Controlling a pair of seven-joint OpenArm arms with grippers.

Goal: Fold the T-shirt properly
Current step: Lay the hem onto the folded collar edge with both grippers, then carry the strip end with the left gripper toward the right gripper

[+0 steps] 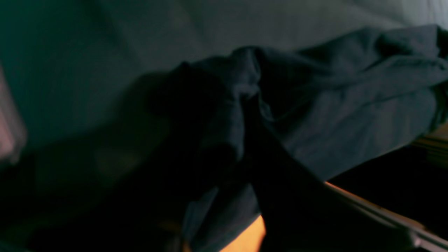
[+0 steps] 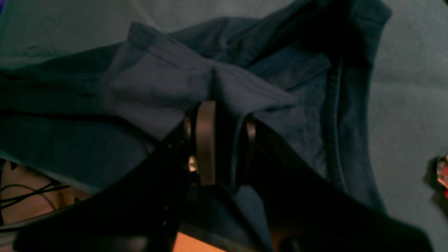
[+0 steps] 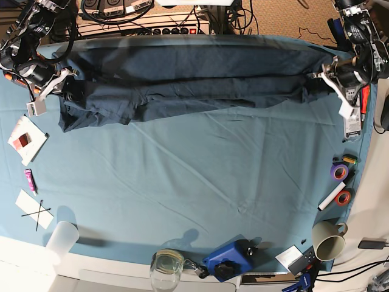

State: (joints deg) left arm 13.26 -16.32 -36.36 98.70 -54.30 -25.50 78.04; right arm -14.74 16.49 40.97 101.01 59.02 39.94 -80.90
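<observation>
T-shirt stretched across the table's far edge between two grippers

Along the near edge stand a glass (image 3: 166, 266) and a mug (image 3: 328, 239). Beyond the bare tablecloth (image 3: 194, 182), the T-shirt (image 3: 182, 85) lies in a long band; the right gripper (image 2: 222, 115) pinches a fold near the far left corner, while the left gripper (image 3: 317, 82) meets its other end, grip unclear.

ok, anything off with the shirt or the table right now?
The T-shirt lies as a long band along the far table edge, stretched between both grippers. Its end by the right gripper sags lower and bunches; the rest lies straight. Nothing spilled or damaged.
</observation>
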